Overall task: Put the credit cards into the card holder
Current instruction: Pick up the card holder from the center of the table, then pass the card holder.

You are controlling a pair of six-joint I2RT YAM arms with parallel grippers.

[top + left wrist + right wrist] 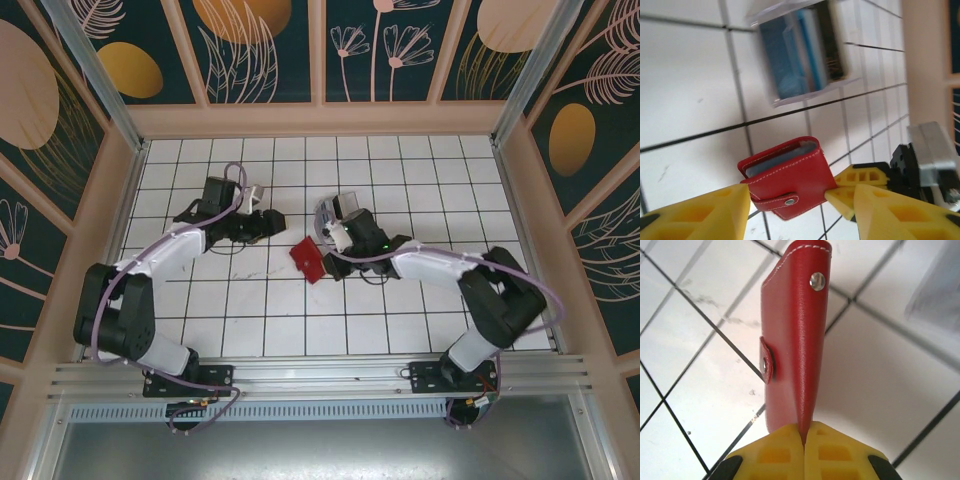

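1. My left gripper: left of centre on the white tiled table; yellow fingers spread wide with nothing held; it points right towards the card holder, near it but apart

2. Card holder: red, folded like a book, at the middle of the table between my two grippers; a strap with a metal stud lies on its face, and grey-blue pocket edges show along the open side; it is tilted up on edge, and I cannot tell whether it touches the tiles

3. Clear plastic box: on the tiles beyond the holder as my left wrist sees it, apart from the holder, blurred

4. Credit cards: blue and teal, stacked together inside that box

5. My right gripper: just right of the holder; yellow fingers pressed together on one edge of it, pinching the red cover between them
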